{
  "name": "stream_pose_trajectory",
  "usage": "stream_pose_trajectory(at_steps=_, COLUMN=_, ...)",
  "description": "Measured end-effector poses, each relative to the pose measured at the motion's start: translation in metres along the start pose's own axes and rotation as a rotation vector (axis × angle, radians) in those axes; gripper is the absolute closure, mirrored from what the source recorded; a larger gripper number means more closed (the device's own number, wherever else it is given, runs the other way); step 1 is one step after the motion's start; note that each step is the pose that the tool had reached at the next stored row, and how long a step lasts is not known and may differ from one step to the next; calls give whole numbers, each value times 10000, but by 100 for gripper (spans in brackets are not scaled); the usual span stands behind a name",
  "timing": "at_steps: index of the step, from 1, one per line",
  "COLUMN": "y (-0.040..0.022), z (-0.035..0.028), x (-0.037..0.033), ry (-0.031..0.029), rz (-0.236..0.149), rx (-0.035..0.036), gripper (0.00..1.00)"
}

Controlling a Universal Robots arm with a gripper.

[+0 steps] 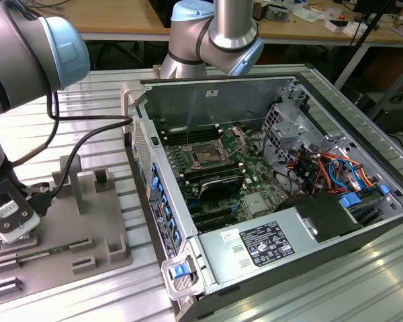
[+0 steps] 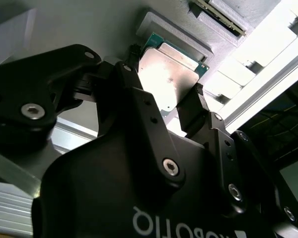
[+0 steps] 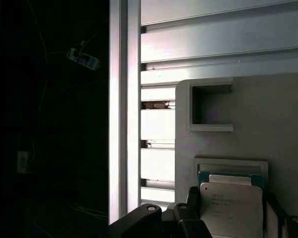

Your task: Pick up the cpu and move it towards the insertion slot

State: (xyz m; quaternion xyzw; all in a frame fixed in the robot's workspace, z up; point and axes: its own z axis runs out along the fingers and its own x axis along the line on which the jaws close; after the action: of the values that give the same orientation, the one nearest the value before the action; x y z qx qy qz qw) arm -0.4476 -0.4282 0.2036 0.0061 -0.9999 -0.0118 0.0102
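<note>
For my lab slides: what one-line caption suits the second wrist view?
End effector close over the cpu, which lies in a recess of the grey tray.

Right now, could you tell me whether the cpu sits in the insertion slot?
No, in the second wrist view the cpu is over the grey tray, at the tool.

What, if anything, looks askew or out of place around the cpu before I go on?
Nothing stands out. In both wrist views the cpu lies flat and square in its recess of the grey tray, with the gripper around it. In the exterior view the insertion slot shows its brownish centre uncovered.
</note>
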Motion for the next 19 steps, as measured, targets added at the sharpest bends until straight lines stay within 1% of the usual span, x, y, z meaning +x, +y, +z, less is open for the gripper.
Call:
stream_pose_trajectory(at_steps=7, y=1, z=-29, x=1, ry=2, rz=0, rx=0, gripper=45)
stream_pose_trajectory(at_steps=19, y=3, z=-112, x=2, ry=1, rz=0, rx=-3, gripper=45)
